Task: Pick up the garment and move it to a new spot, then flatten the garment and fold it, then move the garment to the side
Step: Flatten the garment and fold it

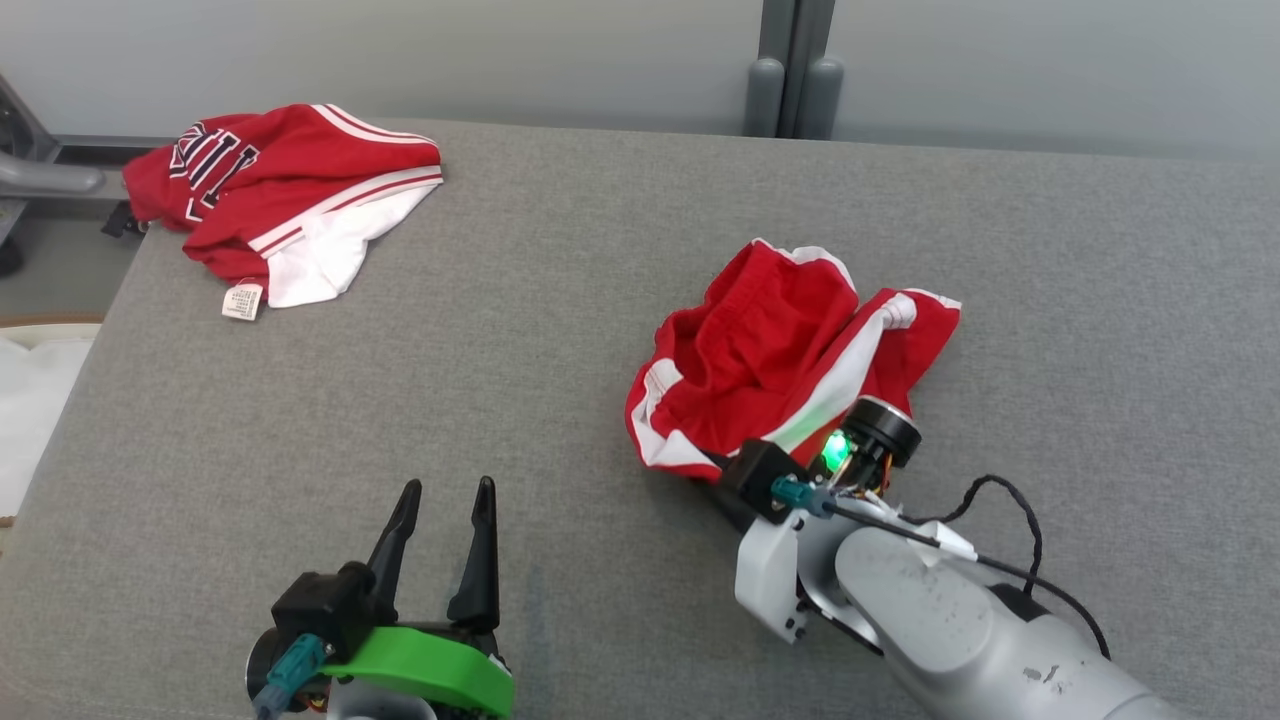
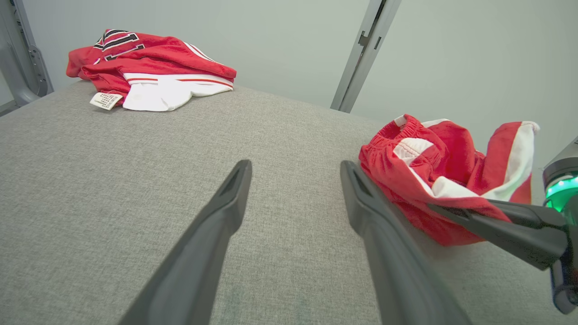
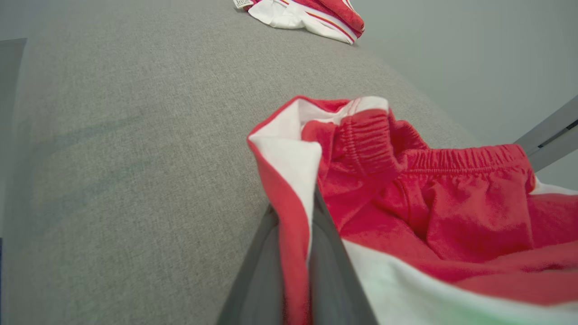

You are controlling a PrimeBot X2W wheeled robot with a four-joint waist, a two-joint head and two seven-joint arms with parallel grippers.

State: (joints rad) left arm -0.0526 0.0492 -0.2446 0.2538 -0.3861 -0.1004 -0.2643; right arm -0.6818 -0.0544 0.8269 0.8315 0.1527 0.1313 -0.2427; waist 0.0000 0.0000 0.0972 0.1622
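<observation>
Pinching just a thin hem of the shorts (image 1: 780,350), well apart from the jersey (image 1: 290,190), my clamped right gripper (image 3: 292,225) may lose it on lifting; my left gripper (image 1: 445,500) hangs wide open, empty.

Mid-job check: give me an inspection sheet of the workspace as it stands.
Surface: grey fabric table, faint bluish-grey smudge near the left gripper.
Job's things: red-and-white shorts, crumpled, right of centre.
Clutter: red jersey bunched at far left corner, label showing.
Grippers: left gripper open, holding nothing; right gripper shut on the shorts' edge.
Cables: black cable looped beside the right wrist, apart from the shorts.
Surroundings: pale wall, grey posts behind the table.
</observation>
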